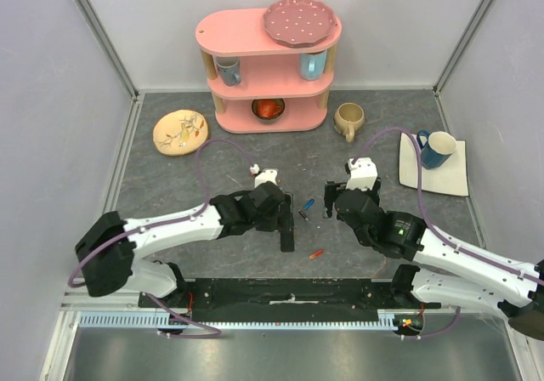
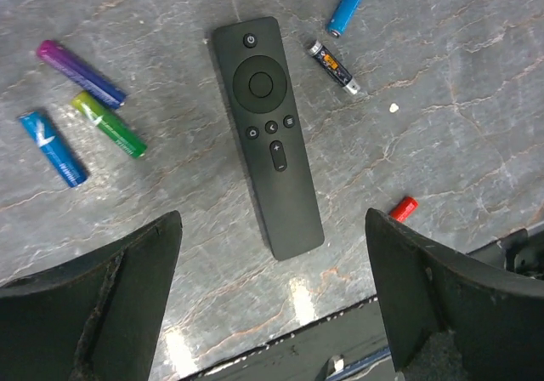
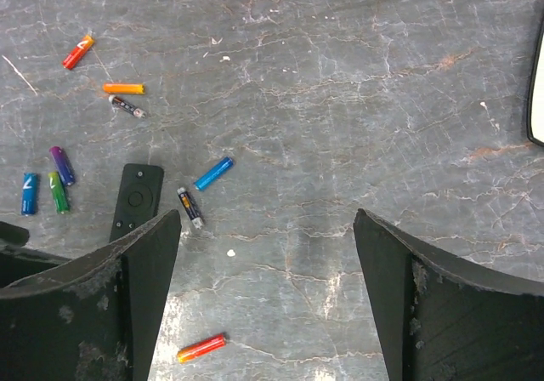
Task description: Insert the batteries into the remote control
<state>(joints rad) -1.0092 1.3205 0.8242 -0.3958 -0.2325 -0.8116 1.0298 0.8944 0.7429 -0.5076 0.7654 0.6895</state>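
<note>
Hovering over the grey table (image 1: 170, 177), my left gripper (image 2: 272, 228) has its jaws spread wide with nothing between them. The remote control (image 2: 268, 134) lies flat beneath, button face up and underside hidden, its near end falling in the gap between my fingers (image 2: 110, 313). Loose batteries (image 2: 108, 124) lie around it, none touching it: purple, green and blue ones on one side, a blue battery (image 2: 350, 2) and a black battery (image 2: 333, 65) on the other. A red battery (image 2: 404, 207) shows only one end; the rest is cut off behind my finger. My right gripper (image 3: 265, 219) is likewise wide open and empty above bare table. In its view one finger covers the lower part of the remote control, and an orange battery (image 3: 123, 88) lies well apart from it. From the top camera my wrists partly hide the jaws, only part of the remote control shows as a dark bar, and the battery labels are too small to read.
</note>
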